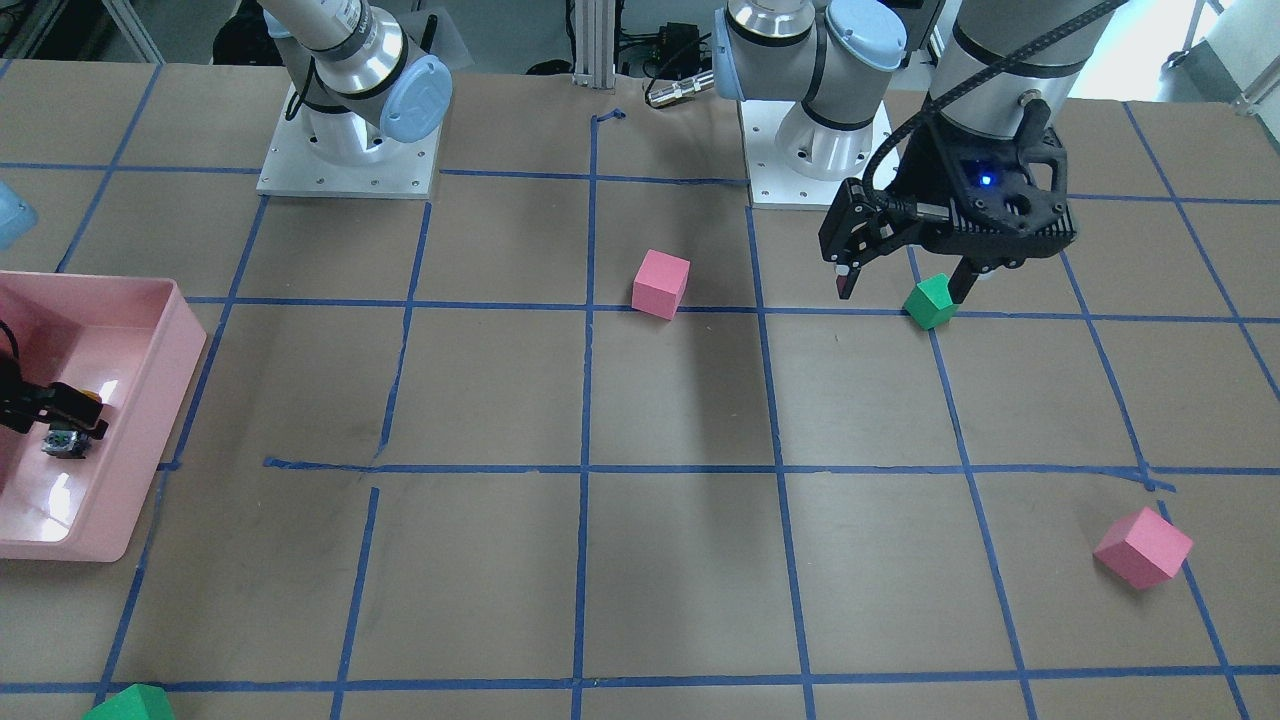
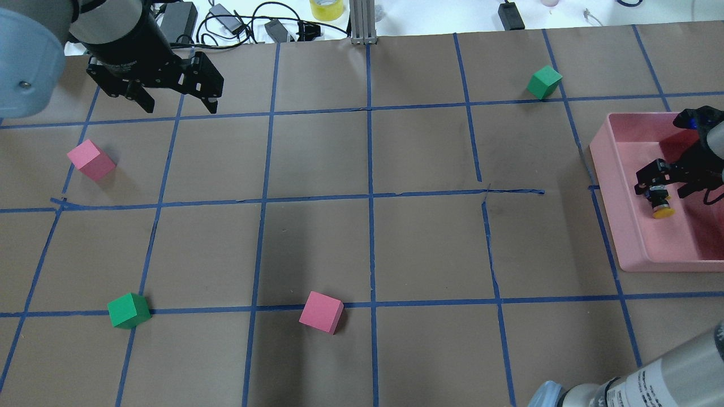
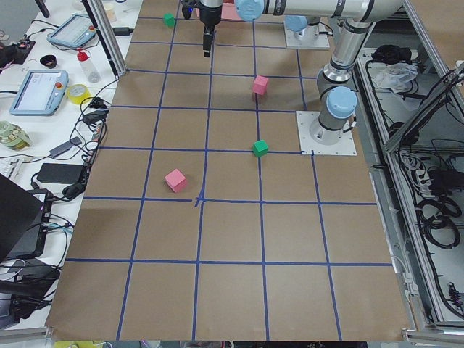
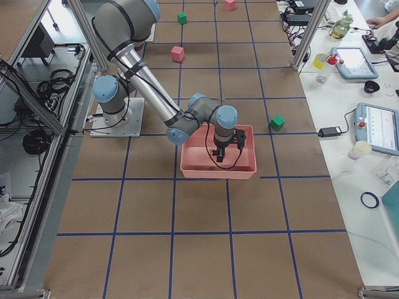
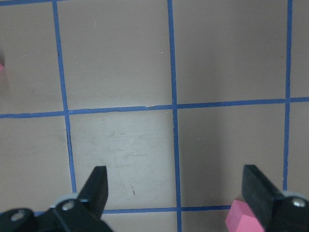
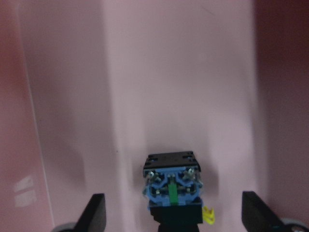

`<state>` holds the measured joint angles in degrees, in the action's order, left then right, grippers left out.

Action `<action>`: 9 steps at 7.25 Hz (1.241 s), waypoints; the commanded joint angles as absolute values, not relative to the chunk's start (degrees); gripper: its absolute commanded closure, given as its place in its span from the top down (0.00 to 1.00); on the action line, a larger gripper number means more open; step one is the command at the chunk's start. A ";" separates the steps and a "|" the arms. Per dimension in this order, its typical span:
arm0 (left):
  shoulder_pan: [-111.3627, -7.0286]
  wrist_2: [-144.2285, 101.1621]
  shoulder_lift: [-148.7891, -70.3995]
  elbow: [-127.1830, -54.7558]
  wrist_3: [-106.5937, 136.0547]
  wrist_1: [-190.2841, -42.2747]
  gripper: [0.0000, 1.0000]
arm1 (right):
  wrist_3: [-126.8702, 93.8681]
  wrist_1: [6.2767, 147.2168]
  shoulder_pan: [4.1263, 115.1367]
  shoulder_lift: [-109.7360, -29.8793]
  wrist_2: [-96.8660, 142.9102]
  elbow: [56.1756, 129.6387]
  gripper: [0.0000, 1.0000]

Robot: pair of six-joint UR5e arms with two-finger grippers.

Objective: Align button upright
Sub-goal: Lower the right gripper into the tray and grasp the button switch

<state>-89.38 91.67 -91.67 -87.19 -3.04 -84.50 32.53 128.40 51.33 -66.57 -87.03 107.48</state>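
The button [image 2: 659, 204] lies on its side on the floor of the pink bin [image 2: 626, 226], its yellow cap toward the robot. In the right wrist view, the button's [image 6: 172, 189] black base with blue terminals faces the camera. My right gripper [image 2: 665, 185] is down in the bin, open, its fingers [image 6: 95, 212] wide on either side of the button and not touching it. In the front view the button [image 1: 63, 441] shows below the right gripper [image 1: 55, 408]. My left gripper [image 2: 178, 104] is open and empty, raised over the table.
Pink cubes [image 2: 90, 160] [image 2: 321, 312] and green cubes [image 2: 129, 310] [image 2: 544, 82] lie scattered on the brown, blue-taped table. One pink cube [image 5: 244, 220] shows by the left gripper's finger. The bin's walls [image 1: 165, 400] surround the right gripper.
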 commanded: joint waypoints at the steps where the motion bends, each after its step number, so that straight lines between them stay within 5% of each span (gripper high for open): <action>1: -89.38 91.67 -91.67 -87.19 -3.08 -84.46 1.00 | 32.52 128.50 51.33 -66.36 -87.10 107.84 0.98; 2: -89.38 91.67 -91.67 -87.19 -3.08 -84.46 1.00 | 32.61 128.50 51.33 -66.36 -87.10 107.84 0.92; 7: -89.38 91.58 -91.67 -87.28 -3.08 -84.46 1.00 | 33.13 128.06 51.24 -66.71 -88.42 107.75 0.00; 9: -89.38 91.67 -91.67 -87.28 -3.16 -84.46 1.00 | 33.13 127.97 51.33 -67.06 -88.77 106.97 0.00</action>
